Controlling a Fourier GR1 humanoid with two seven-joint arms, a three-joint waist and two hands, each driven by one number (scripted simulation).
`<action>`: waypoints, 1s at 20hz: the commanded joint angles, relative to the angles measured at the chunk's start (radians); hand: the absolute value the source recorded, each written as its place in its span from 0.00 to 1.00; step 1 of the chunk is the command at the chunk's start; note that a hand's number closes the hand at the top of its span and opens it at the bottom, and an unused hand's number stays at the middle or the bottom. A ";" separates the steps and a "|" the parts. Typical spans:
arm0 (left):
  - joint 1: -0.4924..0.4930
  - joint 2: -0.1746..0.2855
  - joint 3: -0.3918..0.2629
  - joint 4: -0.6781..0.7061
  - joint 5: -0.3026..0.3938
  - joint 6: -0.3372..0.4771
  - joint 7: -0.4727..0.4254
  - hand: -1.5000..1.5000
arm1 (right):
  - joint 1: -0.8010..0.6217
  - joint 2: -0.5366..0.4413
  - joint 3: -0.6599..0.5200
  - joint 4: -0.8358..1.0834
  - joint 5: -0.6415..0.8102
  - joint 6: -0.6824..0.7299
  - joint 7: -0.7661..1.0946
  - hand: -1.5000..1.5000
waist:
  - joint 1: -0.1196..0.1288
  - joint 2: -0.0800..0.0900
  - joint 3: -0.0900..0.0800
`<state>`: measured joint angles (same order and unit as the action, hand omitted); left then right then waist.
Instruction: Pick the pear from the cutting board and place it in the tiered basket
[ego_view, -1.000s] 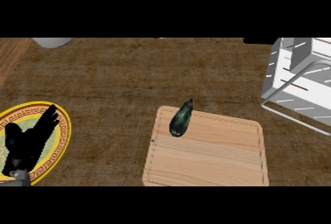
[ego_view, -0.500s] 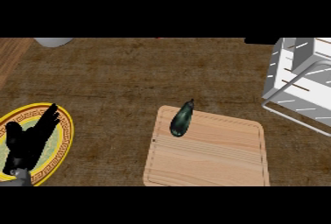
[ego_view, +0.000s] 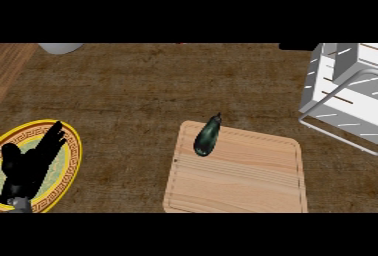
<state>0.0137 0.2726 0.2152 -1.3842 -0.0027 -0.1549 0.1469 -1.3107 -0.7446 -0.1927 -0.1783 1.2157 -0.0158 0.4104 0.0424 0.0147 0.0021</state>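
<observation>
Not yet picked: the dark, slim fruit (ego_view: 207, 138) lies on the cutting board (ego_view: 244, 180).
Left hand (ego_view: 23, 170) over the plate (ego_view: 72, 145), fingers straight and empty; next it must reach across, I'd say.

Counter (ego_view: 148, 85): dark brown, mottled top, filling the view.

Items directly on it:
- Cutting board (ego_view: 244, 180): pale wood with rounded corners, near side, right of centre.
- Plate (ego_view: 74, 162): yellow patterned rim, green centre, near left, cut by the view's edge.
- Tiered basket (ego_view: 319, 82): white, slatted, with a wire frame, far right, close to the board.
- Pale round object (ego_view: 60, 47): far left, only partly in view.
</observation>
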 joint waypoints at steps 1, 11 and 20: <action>-0.015 0.009 0.003 0.035 -0.009 -0.003 0.000 0.50 | -0.036 -0.012 -0.040 -0.053 -0.036 -0.074 0.007 0.00 | -0.004 0.001 -0.001; 0.020 0.030 0.049 -0.008 0.036 -0.016 0.036 0.50 | -0.056 -0.148 -0.242 -0.142 -0.225 -0.114 0.134 0.00 | -0.048 -0.022 -0.002; 0.073 -0.020 0.038 0.000 -0.005 0.044 0.012 0.50 | 0.143 -0.238 -0.519 -0.284 -0.547 -0.070 -0.121 0.00 | -0.112 -0.039 0.000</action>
<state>0.0765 0.2698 0.2547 -1.3892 0.0031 -0.1341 0.1536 -1.2480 -0.9406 -0.6110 -0.4107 0.7878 -0.1319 0.3917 -0.0476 -0.0204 0.0016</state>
